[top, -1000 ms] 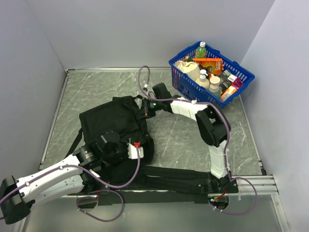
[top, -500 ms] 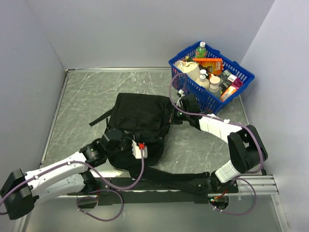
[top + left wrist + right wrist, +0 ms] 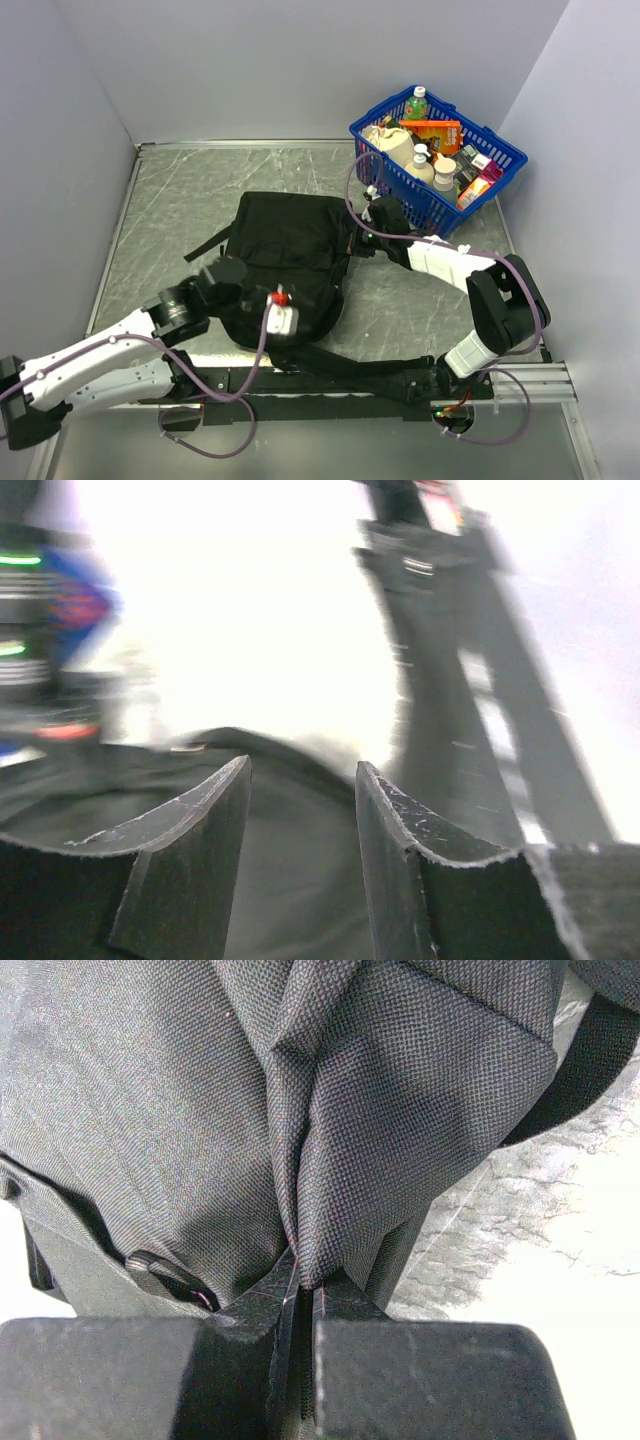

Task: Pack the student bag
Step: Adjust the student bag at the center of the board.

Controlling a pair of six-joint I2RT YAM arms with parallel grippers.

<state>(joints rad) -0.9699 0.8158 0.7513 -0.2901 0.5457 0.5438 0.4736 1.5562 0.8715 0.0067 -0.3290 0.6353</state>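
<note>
Pinching the student bag [image 3: 330, 1130], the right claw [image 3: 300, 1290] is closed. The left claw [image 3: 300, 780] stands open, empty; labels in the nearby blue basket [image 3: 395, 178] are unreadable.

We see the student bag [image 3: 290, 250] black, fine woven weave — basket [image 3: 400, 182] blue mesh, table [image 3: 180, 200] grey marble w/ white veins, walls [image 3: 300, 60] plain pale grey.

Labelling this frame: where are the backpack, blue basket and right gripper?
backpack [image 3: 290, 250]: overhead view, middle of its fabric.
blue basket [image 3: 400, 183]: overhead view, near mesh wall.
right gripper [image 3: 300, 1288]: right wrist view, jaws pinching backpack fabric.
</note>
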